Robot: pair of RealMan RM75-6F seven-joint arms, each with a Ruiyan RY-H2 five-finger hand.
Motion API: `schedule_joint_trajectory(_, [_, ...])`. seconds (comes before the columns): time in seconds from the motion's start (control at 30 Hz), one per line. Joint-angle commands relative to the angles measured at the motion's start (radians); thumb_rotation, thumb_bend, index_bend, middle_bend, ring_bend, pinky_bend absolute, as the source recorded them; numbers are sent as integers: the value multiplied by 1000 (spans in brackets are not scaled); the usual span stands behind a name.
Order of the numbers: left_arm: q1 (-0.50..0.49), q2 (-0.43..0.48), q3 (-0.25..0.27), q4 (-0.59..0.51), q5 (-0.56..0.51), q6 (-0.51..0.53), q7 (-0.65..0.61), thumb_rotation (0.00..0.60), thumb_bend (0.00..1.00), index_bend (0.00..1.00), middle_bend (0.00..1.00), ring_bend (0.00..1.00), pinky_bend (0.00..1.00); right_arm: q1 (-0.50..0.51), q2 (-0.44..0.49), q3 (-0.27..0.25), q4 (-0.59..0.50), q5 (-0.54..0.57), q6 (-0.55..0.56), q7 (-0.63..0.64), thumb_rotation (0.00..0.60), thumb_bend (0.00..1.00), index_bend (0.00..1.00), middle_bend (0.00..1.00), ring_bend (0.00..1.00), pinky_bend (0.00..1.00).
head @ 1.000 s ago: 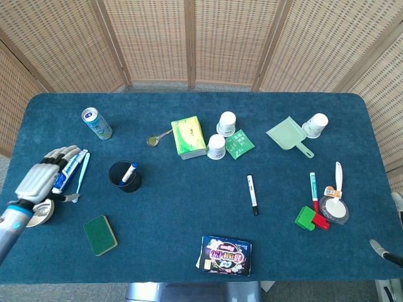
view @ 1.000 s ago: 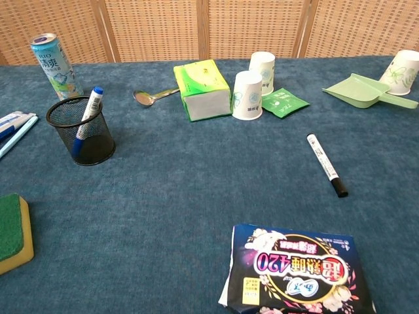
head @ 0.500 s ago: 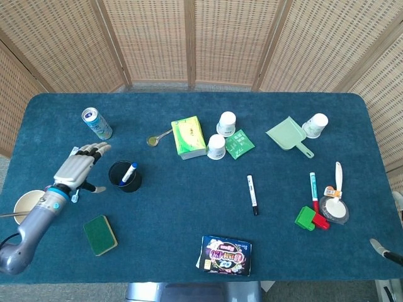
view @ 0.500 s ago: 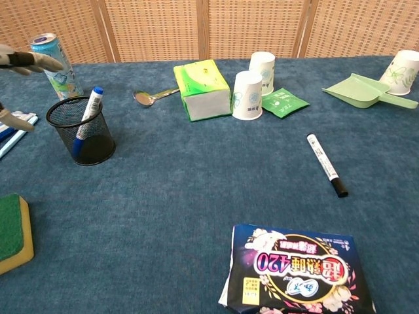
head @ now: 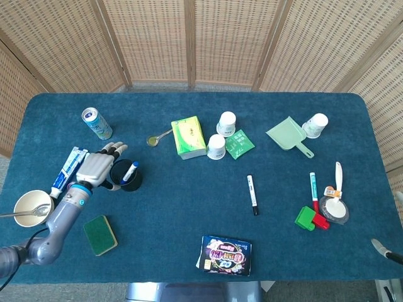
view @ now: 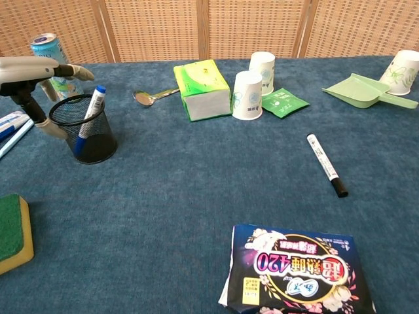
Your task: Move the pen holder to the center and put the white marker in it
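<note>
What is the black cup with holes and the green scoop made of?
The pen holder looks like black metal mesh: you can see through its fine grid. The green dustpan looks like smooth, matte plastic, one even pale green piece. I can't be sure from looks alone.

1. Your pen holder (head: 128,178), a black mesh cup, stands upright left of the table's middle, with a blue-capped pen (view: 90,113) leaning inside it.
2. Your white marker (head: 252,194), black cap toward you, lies flat on the blue cloth, well apart to the right.
</note>
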Motion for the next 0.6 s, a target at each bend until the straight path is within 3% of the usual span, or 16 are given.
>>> schedule_joint_trajectory(0.03, [-24,-44,9,8,-38,46,64,600,20,155,336,275,500,0,3,-1,1,-3,-1,9,600,0,74,0,0,0])
schedule_joint_trajectory(0.23, [-40,-79,17,9,-76,82,119,600,58,244,481,364,528,-1,8,-1,4,0,1,28,600,0,73,0,0,0])
schedule_joint_trajectory(0.6, [-50,-21,-30,-128,-17,95,47,600,81,276,479,370,521,0,8,-5,3,-8,-2,30,600,0,74,0,0,0])
